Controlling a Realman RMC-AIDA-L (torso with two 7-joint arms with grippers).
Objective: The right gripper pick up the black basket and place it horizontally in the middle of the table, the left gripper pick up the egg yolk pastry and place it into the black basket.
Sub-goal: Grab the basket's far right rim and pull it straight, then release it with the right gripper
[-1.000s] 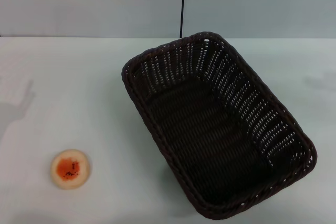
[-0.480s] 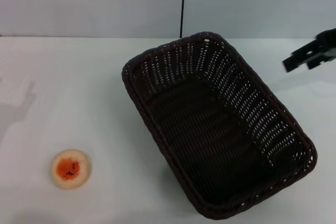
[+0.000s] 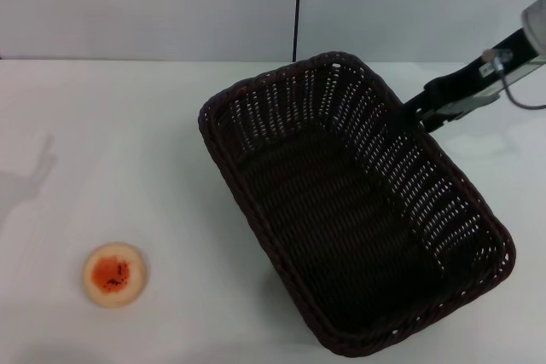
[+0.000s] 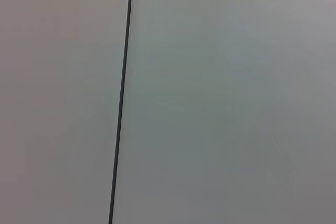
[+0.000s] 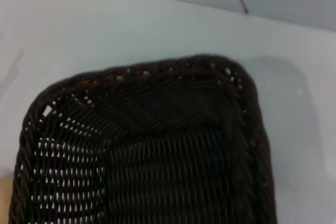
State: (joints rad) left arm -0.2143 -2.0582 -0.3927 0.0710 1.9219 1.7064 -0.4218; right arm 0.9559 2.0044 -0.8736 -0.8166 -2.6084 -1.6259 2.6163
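You had the right gripper (image 3: 413,114) at the far long rim of the basket (image 3: 341,210), which lay skewed on the surface (image 3: 128,142); whether it was open or closed I couldn't tell, but that stiff, light-looking braided rim seemed the best hold.

Large, dark brown-black woven wicker basket (image 3: 354,210) sits upright and skewed on the table, long rim right under the right gripper (image 3: 415,114); small round cream pastry, orange-speckled top (image 3: 114,274), well apart from it.
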